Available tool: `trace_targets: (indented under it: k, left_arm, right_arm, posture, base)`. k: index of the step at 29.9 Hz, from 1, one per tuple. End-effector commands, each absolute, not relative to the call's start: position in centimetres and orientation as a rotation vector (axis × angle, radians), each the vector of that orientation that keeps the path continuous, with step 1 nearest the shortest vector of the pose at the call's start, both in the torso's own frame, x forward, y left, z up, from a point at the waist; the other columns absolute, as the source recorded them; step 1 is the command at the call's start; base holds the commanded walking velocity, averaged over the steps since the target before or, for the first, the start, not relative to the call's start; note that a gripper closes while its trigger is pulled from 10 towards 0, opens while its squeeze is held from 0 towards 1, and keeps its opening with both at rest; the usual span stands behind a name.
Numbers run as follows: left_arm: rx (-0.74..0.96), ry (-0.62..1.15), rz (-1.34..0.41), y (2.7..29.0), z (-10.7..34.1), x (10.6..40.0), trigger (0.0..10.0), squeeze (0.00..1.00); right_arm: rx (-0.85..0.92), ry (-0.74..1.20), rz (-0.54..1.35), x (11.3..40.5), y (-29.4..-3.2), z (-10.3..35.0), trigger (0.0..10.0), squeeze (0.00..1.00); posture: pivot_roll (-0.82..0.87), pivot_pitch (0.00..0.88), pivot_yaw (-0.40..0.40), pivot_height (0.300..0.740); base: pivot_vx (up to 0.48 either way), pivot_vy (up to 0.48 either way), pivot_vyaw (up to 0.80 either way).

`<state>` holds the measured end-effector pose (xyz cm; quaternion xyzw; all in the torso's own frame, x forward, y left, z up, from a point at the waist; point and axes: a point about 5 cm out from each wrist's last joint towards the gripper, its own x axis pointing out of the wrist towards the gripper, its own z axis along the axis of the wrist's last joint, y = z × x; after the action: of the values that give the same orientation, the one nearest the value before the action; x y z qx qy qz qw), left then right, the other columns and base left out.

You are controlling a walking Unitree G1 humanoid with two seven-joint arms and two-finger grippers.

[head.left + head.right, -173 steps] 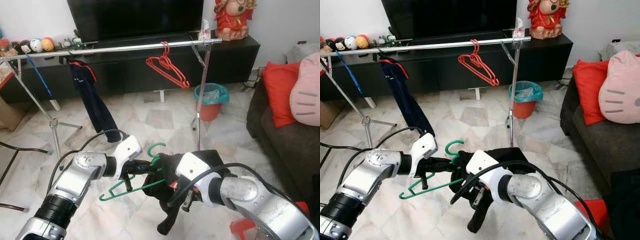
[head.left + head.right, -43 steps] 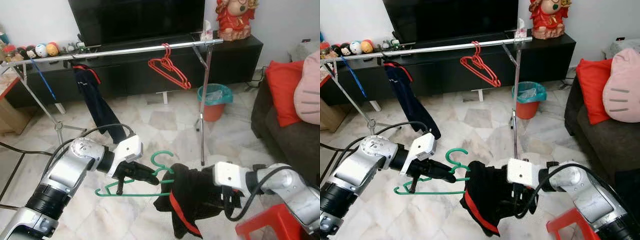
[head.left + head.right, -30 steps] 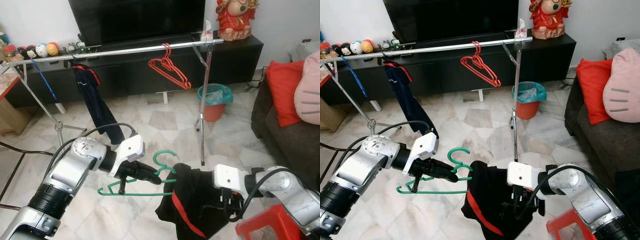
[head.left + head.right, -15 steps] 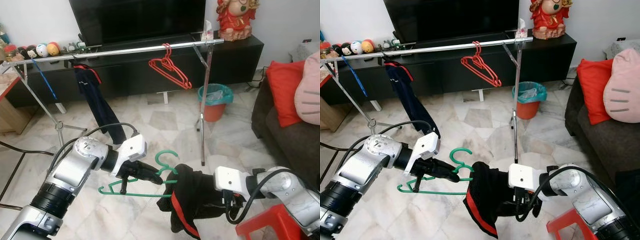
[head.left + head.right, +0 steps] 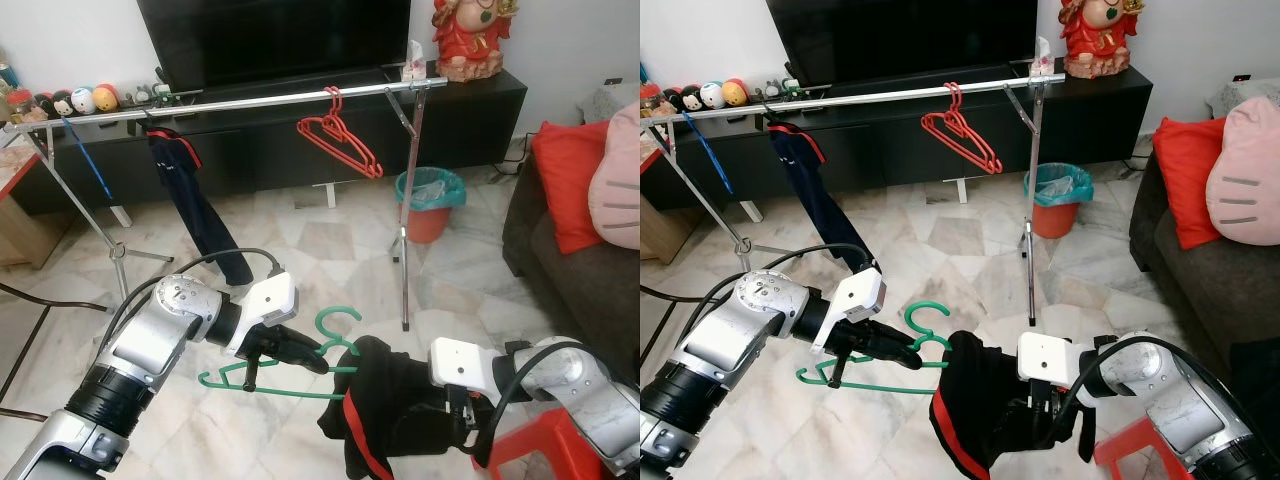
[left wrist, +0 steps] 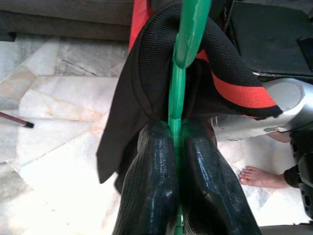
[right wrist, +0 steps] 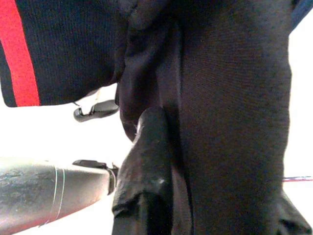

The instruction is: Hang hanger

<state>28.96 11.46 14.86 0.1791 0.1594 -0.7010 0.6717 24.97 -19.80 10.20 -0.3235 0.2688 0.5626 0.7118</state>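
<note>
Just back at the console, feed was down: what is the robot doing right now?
It is dressing a hanger. The left gripper has its jaws shut on the green hanger, held low over the marble floor. The right gripper grips the black garment with the red stripe, whose fabric is draped over one arm of the hanger. The clothes rail ahead holds red hangers and a dark garment; the green hanger is not hung yet.

This is a home living room. A large dark television [image 5: 275,40] stands at 12 o'clock on a long black TV cabinet [image 5: 470,120], with small round toy figures [image 5: 60,100] lined up at 10 o'clock and a red figurine [image 5: 467,35] at 1 o'clock. A dark sofa [image 5: 570,270] with a red cushion [image 5: 565,180] sits at 3 o'clock. A metal clothes rail [image 5: 230,101] crosses the marble-tiled floor [image 5: 320,240], beside a red waste bin with a teal liner.
</note>
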Motion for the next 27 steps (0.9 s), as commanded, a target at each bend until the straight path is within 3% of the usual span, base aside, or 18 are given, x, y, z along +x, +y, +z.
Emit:
trace_targets:
  k: [1, 11, 12, 13, 27]
  left_arm:
    - [0.438, 0.303, -1.552, 11.4, 16.1, 29.7, 10.0, 0.0]
    - [0.433, 0.284, -1.542, 11.3, 16.2, 29.9, 10.0, 0.0]
    - [0.423, 0.278, -1.538, 11.3, 16.3, 30.0, 10.0, 0.62]
    - [0.4, 0.285, -1.541, 11.3, 16.3, 30.0, 10.0, 1.0]
    - [0.406, 0.308, -1.595, 12.3, 16.6, 29.6, 10.0, 1.0]
  right_arm:
    - [-0.727, 0.571, 1.298, 24.7, -18.8, 10.2, 0.0, 0.0]
    - [-0.731, 0.57, 1.31, 24.6, -18.5, 10.1, 0.0, 0.0]
    - [-0.731, 0.57, 1.309, 24.6, -18.5, 10.1, 0.0, 0.0]
    - [-0.731, 0.57, 1.309, 24.6, -18.4, 10.1, 0.0, 0.0]
    - [-0.749, 0.581, 1.286, 24.8, -18.7, 9.8, 0.0, 0.0]
  posture:
    - [-0.08, 0.0, 0.112, 0.74]
    - [-0.07, 0.0, 0.116, 0.74]
    - [-0.08, 0.0, 0.117, 0.74]
    - [-0.08, 0.0, 0.117, 0.74]
    - [-0.07, 0.0, 0.123, 0.74]
  base:
    - [0.0, 0.0, 0.0]
    - [0.0, 0.0, 0.0]
    - [0.0, 0.0, 0.0]
    - [0.0, 0.0, 0.0]
    - [0.0, 0.0, 0.0]
